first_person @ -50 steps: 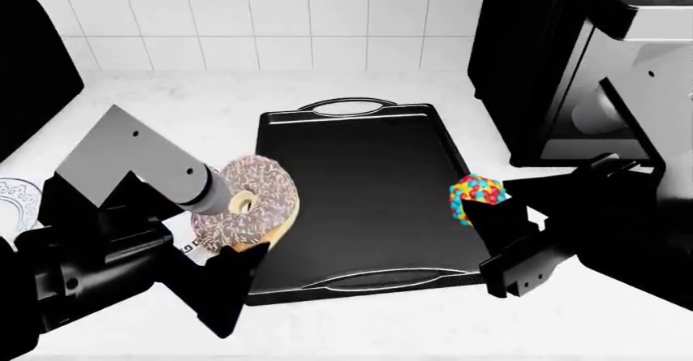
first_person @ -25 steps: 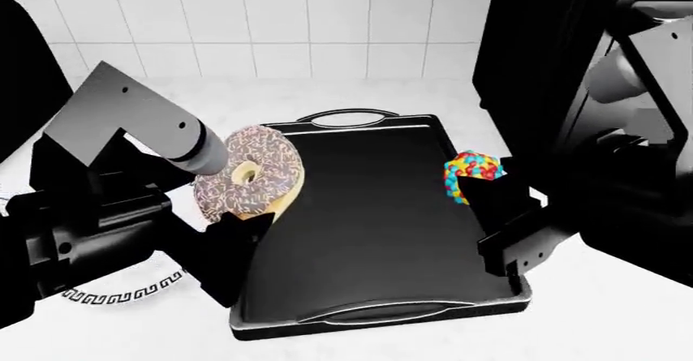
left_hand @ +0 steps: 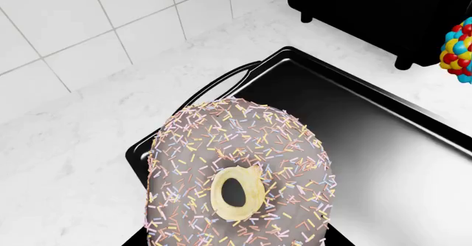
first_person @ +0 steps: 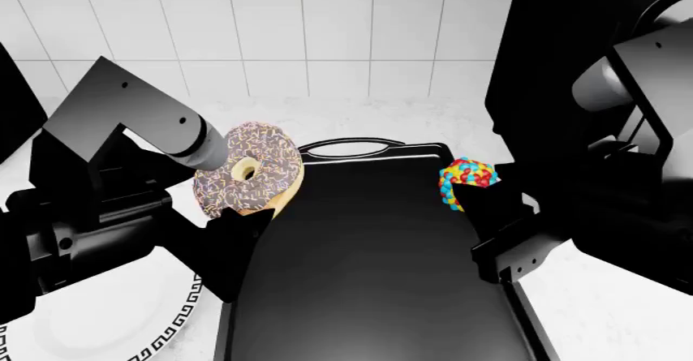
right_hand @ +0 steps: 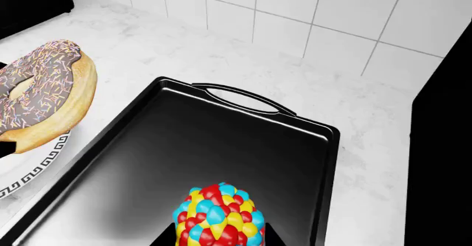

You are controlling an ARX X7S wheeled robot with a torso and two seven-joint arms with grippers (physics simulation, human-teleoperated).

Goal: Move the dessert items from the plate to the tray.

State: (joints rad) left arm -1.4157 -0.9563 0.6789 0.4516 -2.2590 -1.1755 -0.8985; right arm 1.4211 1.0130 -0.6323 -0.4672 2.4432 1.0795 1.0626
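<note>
My left gripper (first_person: pixel 247 215) is shut on the chocolate-iced sprinkled donut (first_person: pixel 251 169), held in the air over the left rim of the black tray (first_person: pixel 358 296). The donut fills the left wrist view (left_hand: pixel 240 185) and shows in the right wrist view (right_hand: pixel 41 91). My right gripper (first_person: pixel 473 199) is shut on the candy lump (first_person: pixel 468 181) of red, blue and yellow pieces, held above the tray's right rim. The lump shows in the right wrist view (right_hand: pixel 220 215) over the tray (right_hand: pixel 221 141), and in the left wrist view (left_hand: pixel 459 50) beyond the tray (left_hand: pixel 383 146).
The white plate (first_person: pixel 141 320) with a black key-pattern rim lies left of the tray, under my left arm; its rim shows in the right wrist view (right_hand: pixel 30 174). A large black appliance (first_person: pixel 563 85) stands at the back right. A white tiled wall (first_person: pixel 324 28) runs behind.
The head view has shifted closer so the tray runs off the bottom edge and the plate shows more. Both grippers keep their items raised at the tray's rims.
</note>
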